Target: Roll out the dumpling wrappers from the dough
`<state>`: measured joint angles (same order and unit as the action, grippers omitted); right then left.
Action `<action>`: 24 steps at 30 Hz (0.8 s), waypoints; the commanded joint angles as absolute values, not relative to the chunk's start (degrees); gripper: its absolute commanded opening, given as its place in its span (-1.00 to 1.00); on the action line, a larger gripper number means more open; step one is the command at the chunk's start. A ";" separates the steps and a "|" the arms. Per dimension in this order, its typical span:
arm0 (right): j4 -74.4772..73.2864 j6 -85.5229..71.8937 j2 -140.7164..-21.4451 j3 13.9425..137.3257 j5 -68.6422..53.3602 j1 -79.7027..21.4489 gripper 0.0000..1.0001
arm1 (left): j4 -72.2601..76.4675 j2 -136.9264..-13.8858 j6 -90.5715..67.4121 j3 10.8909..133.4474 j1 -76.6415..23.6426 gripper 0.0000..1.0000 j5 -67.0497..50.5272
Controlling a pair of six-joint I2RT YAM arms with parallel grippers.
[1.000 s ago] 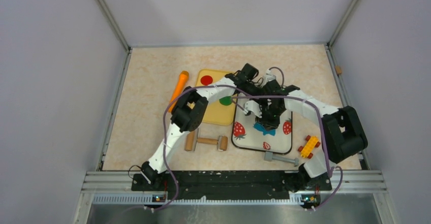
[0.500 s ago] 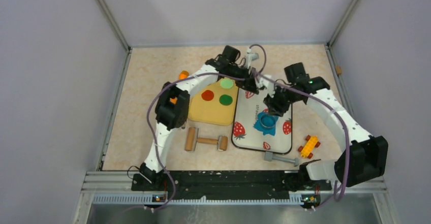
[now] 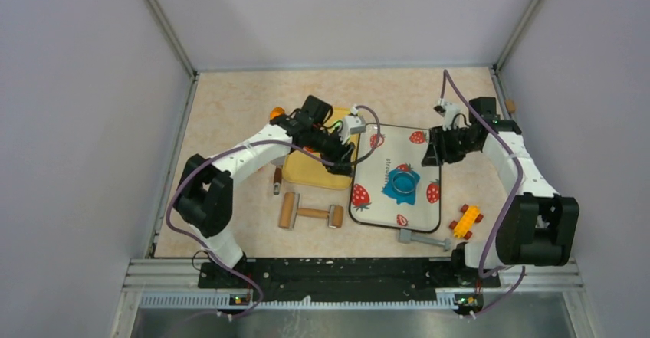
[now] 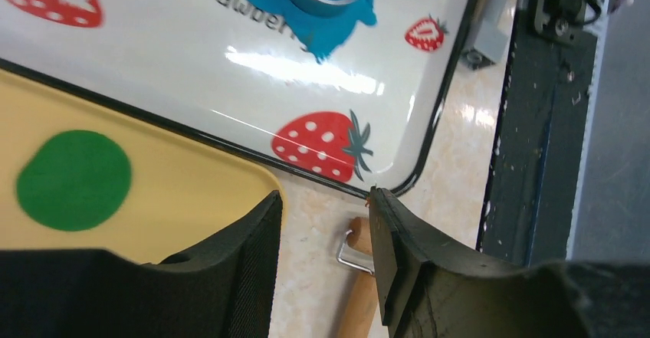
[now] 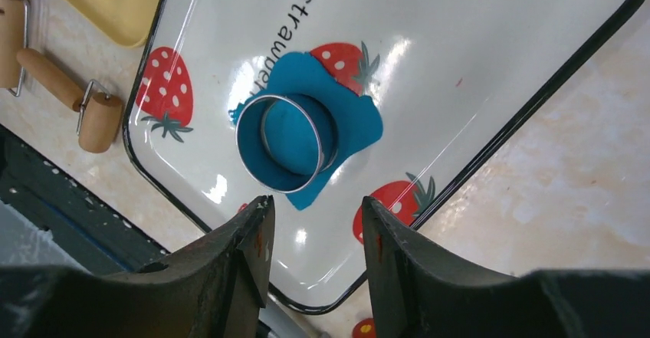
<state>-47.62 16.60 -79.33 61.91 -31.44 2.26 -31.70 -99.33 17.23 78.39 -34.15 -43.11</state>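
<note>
**Left arm.** We find the left gripper [image 3: 339, 162] over the near right corner of the yellow board [image 3: 306, 173]. In its wrist view the two fingers [image 4: 230, 269] stand spread, with nothing between them. Through the gap we see bare table and one end of the wooden rolling pin [image 4: 356, 292]. A green disc [image 4: 74, 178] lies flat on the board.

**Right arm.** The right gripper [image 3: 433, 154] hangs at the right edge of the strawberry tray [image 3: 418, 171]. Its fingers [image 5: 230, 269] are likewise parted and grip nothing.

**Task item.** The dough [image 5: 349, 119] lies on the tray, near the middle and towards the right side. It is a flattened blue patch with an irregular outline, and one strawberry print shows at its edge. A metal ring cutter [image 5: 247, 145] stands upright on it, and blue clay fills the inside of the ring. Neither gripper touches the dough or the cutter. The left gripper is well apart from them, and the right one is above and to one side.

**Other items.**
- The rolling pin lies on the table just in front of the board.
- A yellow toy block [image 3: 466, 221] sits right of the tray.
- A grey tool [image 3: 421, 238] lies at the tray's near right corner.
</note>
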 commanded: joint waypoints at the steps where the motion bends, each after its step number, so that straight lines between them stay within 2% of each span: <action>1: -46.35 10.21 -78.54 58.33 -33.96 4.71 -0.05 | -28.52 -93.48 26.16 71.47 -36.55 -0.02 -41.49; 5: -44.91 7.06 -81.12 56.91 -32.89 5.74 0.06 | -24.90 -91.23 28.50 67.08 -38.96 -0.02 -38.55; 12: -42.49 5.58 -85.17 60.98 -32.40 5.80 0.07 | -26.19 -92.44 33.02 67.77 -42.12 -0.03 -30.66; 15: -47.04 21.50 -87.31 65.88 -36.31 6.28 0.06 | -29.71 -95.49 33.89 72.46 -42.54 -0.03 -29.64; 19: -59.57 58.02 -91.15 69.23 -47.58 12.78 0.12 | -36.43 -99.38 35.16 80.02 -42.58 -0.01 -30.67; 21: -66.47 73.52 -94.03 70.38 -48.63 14.52 0.18 | -36.97 -100.48 33.96 81.19 -42.58 0.02 -30.95; 24: -66.67 81.80 -97.47 71.66 -46.59 14.85 0.35 | -33.75 -102.80 24.29 81.90 -42.54 0.06 -28.07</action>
